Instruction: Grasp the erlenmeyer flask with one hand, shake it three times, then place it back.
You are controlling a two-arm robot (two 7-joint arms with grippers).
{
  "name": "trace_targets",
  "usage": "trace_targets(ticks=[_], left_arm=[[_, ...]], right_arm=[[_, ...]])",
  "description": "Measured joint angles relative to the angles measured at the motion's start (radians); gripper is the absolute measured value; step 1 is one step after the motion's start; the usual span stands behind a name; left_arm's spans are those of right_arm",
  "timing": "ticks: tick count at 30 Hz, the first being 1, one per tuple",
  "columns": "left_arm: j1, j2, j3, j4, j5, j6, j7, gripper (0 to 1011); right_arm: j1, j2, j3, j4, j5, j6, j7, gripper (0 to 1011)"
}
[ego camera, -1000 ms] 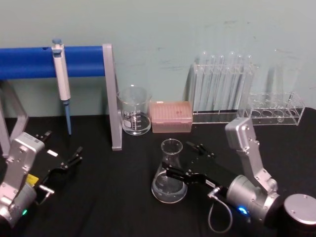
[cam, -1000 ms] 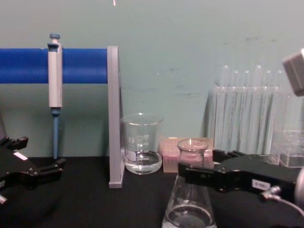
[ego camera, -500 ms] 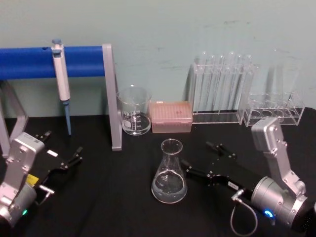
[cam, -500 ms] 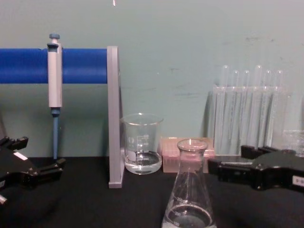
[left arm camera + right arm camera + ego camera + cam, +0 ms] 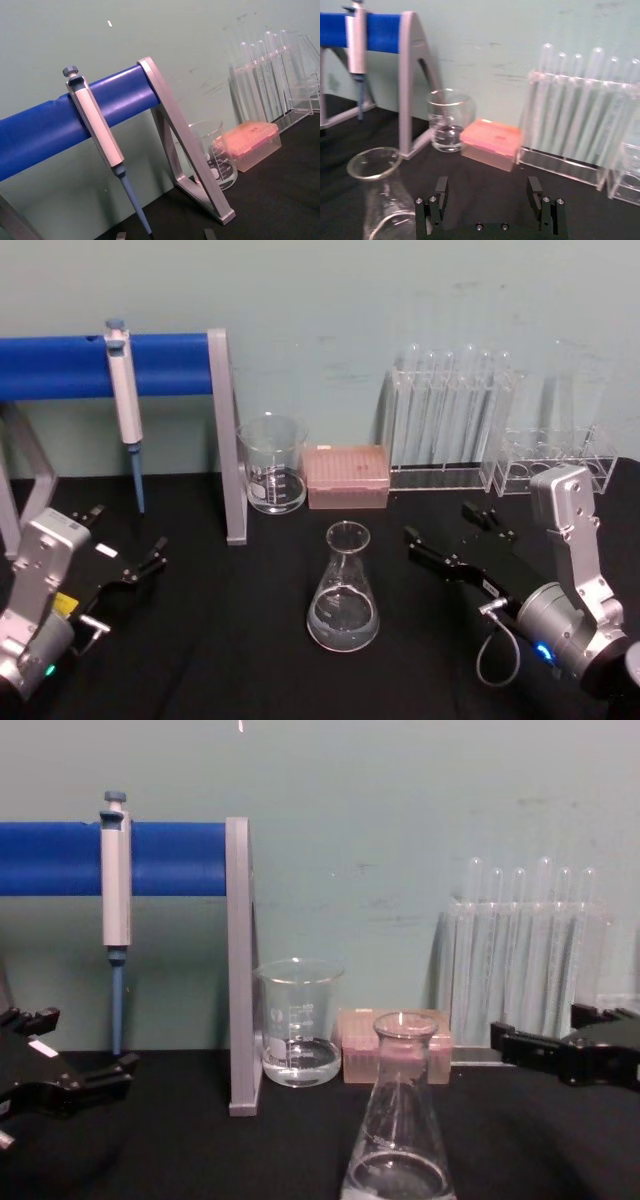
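erlenmeyer flask (image 5: 343, 593) sits upright on the black table (image 5: 230, 640), right gripper (image 5: 452, 528) wide open beside it, holding nothing

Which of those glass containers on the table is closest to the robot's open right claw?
The cone-shaped erlenmeyer flask, standing alone mid-table just left of the right gripper. The cylindrical beaker and the racked test tubes stand farther back by the wall.

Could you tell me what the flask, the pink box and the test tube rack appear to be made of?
The erlenmeyer flask looks like clear, smooth glass: see-through walls, faint white marks and bright rim glints. The pink box seems translucent plastic with a matte, slightly frosted look. The test tube rack appears to be clear acrylic or similar hard plastic, judging by its flat transparent panels with shiny edges.
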Motion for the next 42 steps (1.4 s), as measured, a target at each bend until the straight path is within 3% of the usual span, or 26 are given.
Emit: trace_targets(ticks=[13,42], left_arm=[[0.0,0.0,0.0,0.0,0.0,0.0,0.0,1001],[0.0,0.0,0.0,0.0,0.0,0.0,0.0,1001]], right_arm=[[0.004,-0.039,0.011,0.049,-0.048,0.009,-0.013,1000],[0.005,-0.037,0.009,0.048,-0.046,0.008,-0.013,1000]])
